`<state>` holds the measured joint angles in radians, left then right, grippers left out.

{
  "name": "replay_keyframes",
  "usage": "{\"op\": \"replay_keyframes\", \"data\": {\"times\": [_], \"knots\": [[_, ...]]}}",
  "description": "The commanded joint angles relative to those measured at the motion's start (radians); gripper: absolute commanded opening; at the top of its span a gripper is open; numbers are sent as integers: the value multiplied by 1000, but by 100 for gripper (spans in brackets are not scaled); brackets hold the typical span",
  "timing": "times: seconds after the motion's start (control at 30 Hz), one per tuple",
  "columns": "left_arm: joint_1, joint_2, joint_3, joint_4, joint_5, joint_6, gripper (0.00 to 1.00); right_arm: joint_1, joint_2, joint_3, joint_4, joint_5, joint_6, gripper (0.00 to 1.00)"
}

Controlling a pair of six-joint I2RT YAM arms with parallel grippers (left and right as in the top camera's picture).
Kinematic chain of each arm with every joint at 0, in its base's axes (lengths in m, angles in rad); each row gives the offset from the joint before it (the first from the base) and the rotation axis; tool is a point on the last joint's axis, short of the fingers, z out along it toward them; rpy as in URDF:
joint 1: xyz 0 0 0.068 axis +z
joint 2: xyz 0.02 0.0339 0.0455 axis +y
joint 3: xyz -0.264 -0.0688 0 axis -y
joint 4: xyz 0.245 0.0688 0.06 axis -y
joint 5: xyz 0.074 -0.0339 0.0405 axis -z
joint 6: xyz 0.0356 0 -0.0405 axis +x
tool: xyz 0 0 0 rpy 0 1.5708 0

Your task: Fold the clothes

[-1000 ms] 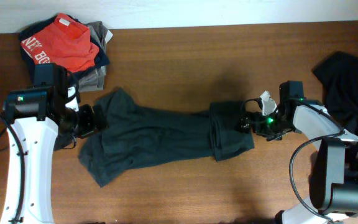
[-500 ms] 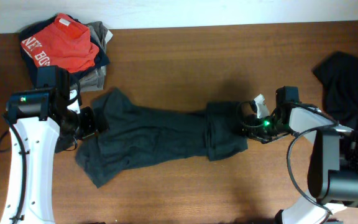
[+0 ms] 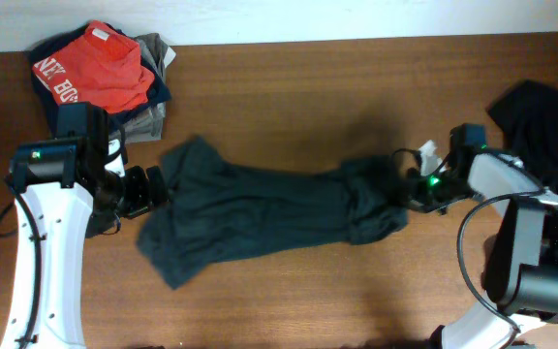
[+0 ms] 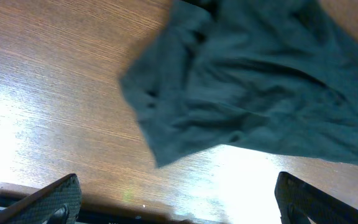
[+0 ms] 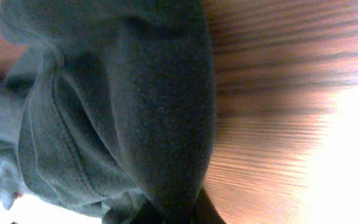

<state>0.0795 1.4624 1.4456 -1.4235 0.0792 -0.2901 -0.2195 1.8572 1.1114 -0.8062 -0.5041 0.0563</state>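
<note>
Matt, soft cloth shirt [image 3: 260, 215] on a smooth, grained wooden table [image 3: 289, 87].

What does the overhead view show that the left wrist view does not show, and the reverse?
Only the overhead view: the pile of clothes with a red piece on top at the far left, the black garment at the right edge, and the right gripper closed on the right end of the dark grey garment. Only the left wrist view: the left gripper from close, fingertips wide apart, nothing between them. Both: the dark grey garment's left end, crumpled on the wooden table.
</note>
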Motion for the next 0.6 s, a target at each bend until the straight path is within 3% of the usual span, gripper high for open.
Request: {"op": "replay_keyframes", "data": {"times": [0.0, 0.33, 0.57], "knots": [[-3, -4, -7, 4, 3, 16, 99, -6, -53, 105, -79, 208, 4, 4], [-3, -4, -7, 18, 4, 15, 99, 191, -199, 151, -162, 507, 77, 4], [-3, -4, -7, 17, 4, 15, 99, 391, -200, 150, -166, 544, 95, 4]]}}
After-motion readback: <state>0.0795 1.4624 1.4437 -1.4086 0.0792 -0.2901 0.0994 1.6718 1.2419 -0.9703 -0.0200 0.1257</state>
